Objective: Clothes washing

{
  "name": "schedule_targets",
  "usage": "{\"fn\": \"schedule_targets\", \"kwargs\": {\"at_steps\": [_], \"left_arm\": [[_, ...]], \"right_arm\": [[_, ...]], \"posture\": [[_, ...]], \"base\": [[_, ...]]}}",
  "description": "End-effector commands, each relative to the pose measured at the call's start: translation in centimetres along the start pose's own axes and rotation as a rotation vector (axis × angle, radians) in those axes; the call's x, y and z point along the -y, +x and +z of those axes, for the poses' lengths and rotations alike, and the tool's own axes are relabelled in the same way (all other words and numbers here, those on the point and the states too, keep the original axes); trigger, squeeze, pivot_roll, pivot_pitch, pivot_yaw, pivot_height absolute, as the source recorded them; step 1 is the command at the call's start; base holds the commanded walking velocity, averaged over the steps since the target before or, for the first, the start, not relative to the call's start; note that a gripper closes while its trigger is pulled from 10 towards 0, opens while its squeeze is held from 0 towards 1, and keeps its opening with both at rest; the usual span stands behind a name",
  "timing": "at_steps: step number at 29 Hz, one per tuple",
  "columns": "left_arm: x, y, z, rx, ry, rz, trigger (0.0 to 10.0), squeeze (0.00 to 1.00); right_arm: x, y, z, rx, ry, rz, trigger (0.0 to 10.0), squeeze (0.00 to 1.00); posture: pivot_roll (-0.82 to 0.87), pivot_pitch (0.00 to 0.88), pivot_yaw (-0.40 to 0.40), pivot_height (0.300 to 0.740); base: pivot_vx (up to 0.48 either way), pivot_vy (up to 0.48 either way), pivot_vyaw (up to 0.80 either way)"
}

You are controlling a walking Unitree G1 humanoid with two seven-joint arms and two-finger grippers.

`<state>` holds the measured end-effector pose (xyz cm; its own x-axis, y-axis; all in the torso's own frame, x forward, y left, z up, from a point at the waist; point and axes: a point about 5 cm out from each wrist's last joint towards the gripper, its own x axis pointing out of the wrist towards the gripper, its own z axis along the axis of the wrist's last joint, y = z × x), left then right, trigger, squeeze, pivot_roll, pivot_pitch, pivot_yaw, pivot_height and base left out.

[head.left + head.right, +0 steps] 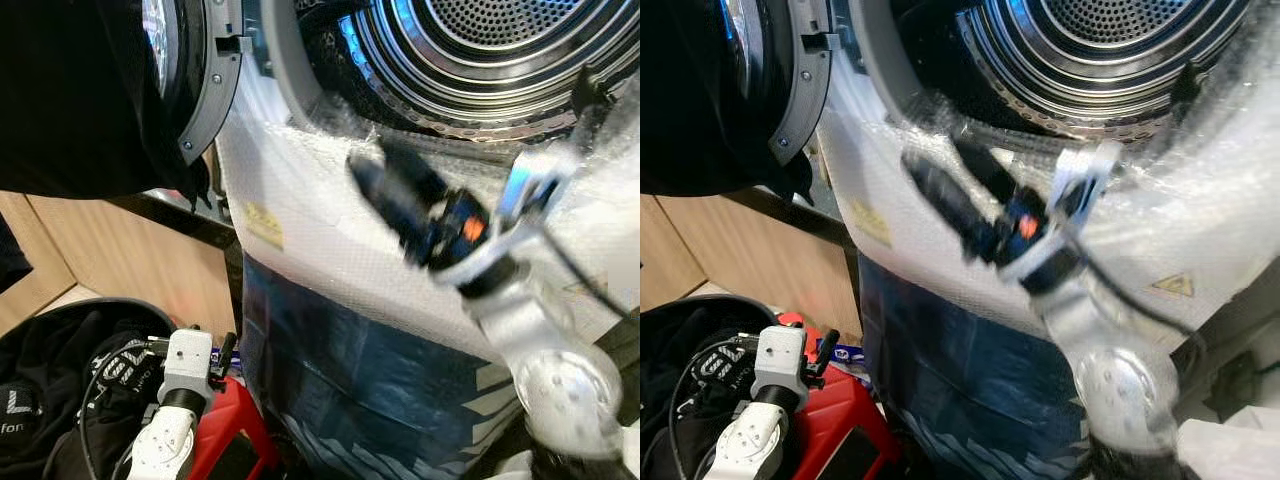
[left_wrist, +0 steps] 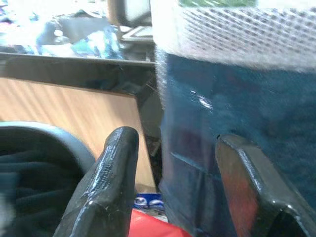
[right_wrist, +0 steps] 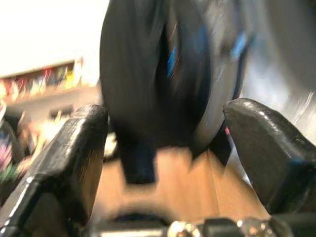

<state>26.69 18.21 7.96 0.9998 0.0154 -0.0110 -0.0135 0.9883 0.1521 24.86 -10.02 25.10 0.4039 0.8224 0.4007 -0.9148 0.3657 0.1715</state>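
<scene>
The washing machine (image 1: pixel 330 290) is the biggest thing here; its front is wrapped in bumpy white bubble wrap up top and smooth dark blue plastic lower down; its shiny metal drum (image 1: pixel 500 50) is round and full of tiny holes. The round door (image 1: pixel 205 70) hangs open on the left, with a grey ring and a dark middle. Low on the left sits a round black basket (image 1: pixel 30 335) full of soft black clothes (image 1: pixel 60 400), some with white letters; a flat wooden panel (image 1: pixel 130 255) stands behind it. Something shiny and red (image 1: pixel 225 430) lies beside the basket. The right end effector (image 1: pixel 385 180), blurry, is up by the drum's lower rim, its black fingers apart and holding nothing. The left end effector (image 2: pixel 177 192) hangs low by the basket, its glossy fingers also apart.
</scene>
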Motion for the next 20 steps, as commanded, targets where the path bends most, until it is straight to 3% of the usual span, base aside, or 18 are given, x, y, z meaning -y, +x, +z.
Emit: {"fn": "schedule_targets", "kwargs": {"at_steps": [1,5,8,9,10,12,13,17,18,19,20], "left_arm": [[-0.5,-0.1,0.5,0.024,0.004,0.033,10.0,0.0],[-0.9,-0.1,0.8,0.039,0.017,0.048,10.0,0.0],[-1.4,0.0,1.4,0.065,0.024,0.063,10.0,0.0],[-1.8,0.0,2.1,0.086,0.033,0.069,10.0,0.0],[-1.9,0.0,2.3,0.093,0.036,0.066,10.0,0.0],[-1.9,0.1,2.5,0.096,0.038,0.063,10.0,0.0],[-1.8,0.0,3.1,0.113,0.054,0.034,10.0,0.0],[-1.9,-0.5,3.8,0.133,0.065,0.03,10.0,0.0],[-2.1,-0.6,3.9,0.134,0.065,0.037,10.0,0.0],[-2.3,-0.8,4.1,0.132,0.057,0.046,10.0,0.0],[-2.6,-1.2,4.2,0.128,0.046,0.063,10.0,0.0]], "right_arm": [[-0.6,-1.1,-2.7,-0.099,0.057,0.023,10.0,0.0],[0.5,-3.8,-7.6,-0.208,0.167,-0.088,10.0,0.0],[1.6,-6.1,-11.9,-0.383,0.166,-0.189,10.0,0.0],[2.9,-8.1,-14.7,-0.503,0.177,-0.315,10.0,0.0],[3.6,-9.1,-16.0,-0.556,0.174,-0.385,10.0,0.0],[3.9,-9.8,-16.8,-0.594,0.171,-0.428,10.0,0.0],[4.8,-11.6,-18.8,-0.673,0.199,-0.553,10.0,0.0],[5.2,-14.6,-21.9,-0.81,0.197,-0.687,10.0,0.0],[5.1,-15.3,-22.6,-0.844,0.207,-0.714,10.0,0.41],[5.1,-15.8,-23.1,-0.876,0.206,-0.742,10.0,0.41],[5.2,-16.8,-23.6,-0.906,0.209,-0.81,10.0,1.0]], "posture": [[-0.02,0.078,-0.05,0.74],[-0.01,0.077,-0.049,0.74],[0.0,0.078,-0.049,0.74],[0.01,0.088,-0.049,0.74],[0.01,0.088,-0.048,0.74],[0.01,0.088,-0.048,0.74],[0.02,0.095,-0.049,0.74],[0.04,0.096,-0.042,0.74],[0.04,0.094,-0.041,0.74],[0.05,0.095,-0.04,0.74],[0.05,0.097,-0.04,0.74]], "base": [[0.0,0.0,0.0],[0.0,0.0,0.0],[0.0,0.0,0.0],[0.0,0.0,0.0],[0.0,0.0,0.0],[0.0,0.0,0.0],[0.0,0.0,0.0],[0.0,0.0,0.0],[0.0,0.0,0.0],[0.0,0.0,0.0],[0.0,0.0,0.0]]}}
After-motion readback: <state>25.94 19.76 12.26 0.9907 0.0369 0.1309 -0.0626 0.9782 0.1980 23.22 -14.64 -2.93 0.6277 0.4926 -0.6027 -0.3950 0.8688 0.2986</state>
